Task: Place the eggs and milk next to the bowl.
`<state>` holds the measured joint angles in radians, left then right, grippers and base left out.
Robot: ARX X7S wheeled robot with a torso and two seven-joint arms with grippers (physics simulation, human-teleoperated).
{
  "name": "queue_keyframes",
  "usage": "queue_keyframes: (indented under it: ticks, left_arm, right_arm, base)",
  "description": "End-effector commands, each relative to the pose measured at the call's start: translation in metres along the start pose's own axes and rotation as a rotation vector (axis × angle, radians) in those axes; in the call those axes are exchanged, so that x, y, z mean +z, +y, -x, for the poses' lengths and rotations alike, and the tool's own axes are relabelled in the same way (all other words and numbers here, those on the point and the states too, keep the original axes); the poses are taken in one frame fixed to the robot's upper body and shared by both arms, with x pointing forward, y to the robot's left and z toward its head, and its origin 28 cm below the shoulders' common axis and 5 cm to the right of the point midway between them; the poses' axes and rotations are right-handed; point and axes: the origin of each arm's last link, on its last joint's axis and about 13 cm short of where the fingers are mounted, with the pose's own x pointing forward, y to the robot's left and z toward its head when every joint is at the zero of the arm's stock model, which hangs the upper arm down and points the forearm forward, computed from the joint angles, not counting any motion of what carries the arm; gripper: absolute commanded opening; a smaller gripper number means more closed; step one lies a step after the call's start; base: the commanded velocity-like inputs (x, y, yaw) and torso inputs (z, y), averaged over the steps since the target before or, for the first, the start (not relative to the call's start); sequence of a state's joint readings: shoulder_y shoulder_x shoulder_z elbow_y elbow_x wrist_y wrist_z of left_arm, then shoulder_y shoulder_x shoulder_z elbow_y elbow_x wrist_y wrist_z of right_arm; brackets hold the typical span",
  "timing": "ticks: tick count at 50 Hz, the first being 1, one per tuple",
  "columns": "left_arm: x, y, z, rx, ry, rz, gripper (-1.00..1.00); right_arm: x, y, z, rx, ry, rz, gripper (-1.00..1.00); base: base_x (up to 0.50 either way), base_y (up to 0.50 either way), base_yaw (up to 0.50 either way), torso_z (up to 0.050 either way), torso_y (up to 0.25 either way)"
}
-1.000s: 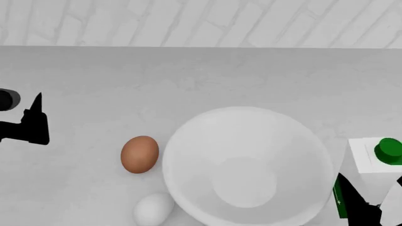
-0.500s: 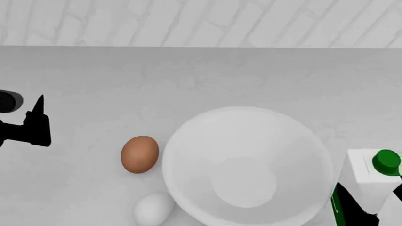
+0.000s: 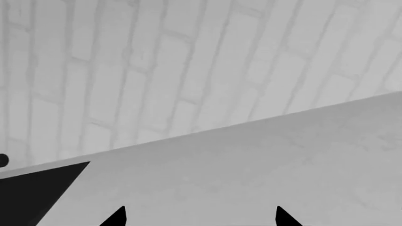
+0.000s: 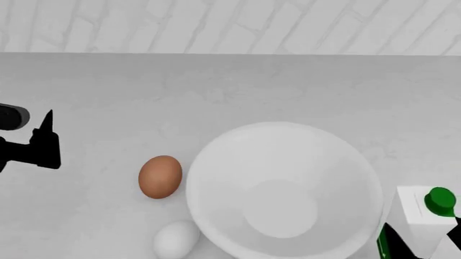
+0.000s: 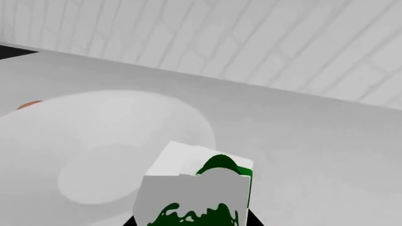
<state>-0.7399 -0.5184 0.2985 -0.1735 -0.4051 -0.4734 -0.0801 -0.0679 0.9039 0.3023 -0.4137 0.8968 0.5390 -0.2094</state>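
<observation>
Right gripper: at the lower right corner of the head view, its dark fingers sit on either side of the milk carton's lower body, pinching the carton; in the right wrist view the carton fills the space directly ahead of the camera, with only slivers of dark finger at its base.
Left gripper: at the far left edge of the head view, above the counter and well apart from the eggs and bowl; two dark fingertips show in the left wrist view with a wide gap and bare counter between them, so it is spread and holds nothing.
Milk: a white carton with a round green cap and green markings on its side, upright, just beside the bowl's right rim; whether its base touches the counter cannot be told.
Bowl: large, glossy white, in the lower middle of the head view, nothing inside it.
Brown egg: lies on the counter just left of the bowl, close to its rim but apart from it.
White egg: lies near the brown one, nearer the robot, right against the bowl's lower left rim.
Counter: pale grey, running back to a white brick wall.
</observation>
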Motion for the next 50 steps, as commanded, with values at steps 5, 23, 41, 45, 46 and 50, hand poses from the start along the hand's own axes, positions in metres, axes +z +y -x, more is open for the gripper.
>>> queue_keyframes:
  ticks: [5,23,41,45,46,50]
  left_arm:
    - [-0.001,-0.003,-0.001,-0.034,0.025,0.047,1.0]
    - [-0.001,-0.004,-0.003,-0.036,0.026,0.043,1.0]
    - [-0.003,-0.004,-0.004,-0.036,0.029,0.044,1.0]
    - [-0.003,-0.004,-0.003,-0.035,0.03,0.042,1.0]
    - [-0.003,-0.004,-0.003,-0.035,0.03,0.041,1.0]
    - [0.005,-0.007,0.003,-0.035,0.029,0.039,1.0]
  right_arm:
    - [-0.011,-0.002,0.005,0.002,0.004,0.009,-1.0]
    - [-0.023,-0.002,0.0,0.018,0.011,-0.013,-1.0]
    - [-0.035,-0.001,-0.007,0.034,0.03,-0.035,-1.0]
    - [-0.038,-0.001,-0.009,0.036,0.032,-0.044,-1.0]
    - [-0.038,-0.001,-0.009,0.037,0.033,-0.046,-1.0]
    - [-0.041,-0.002,-0.009,0.038,0.034,-0.049,-1.0]
  base:
    - [0.0,0.0,0.0,0.0,0.0]
    - [0.0,0.0,0.0,0.0,0.0]
    - [0.0,0.0,0.0,0.0,0.001]
    - [0.0,0.0,0.0,0.0,0.0]
    - [0.0,0.0,0.0,0.0,0.0]
    - [0.0,0.0,0.0,0.0,0.0]
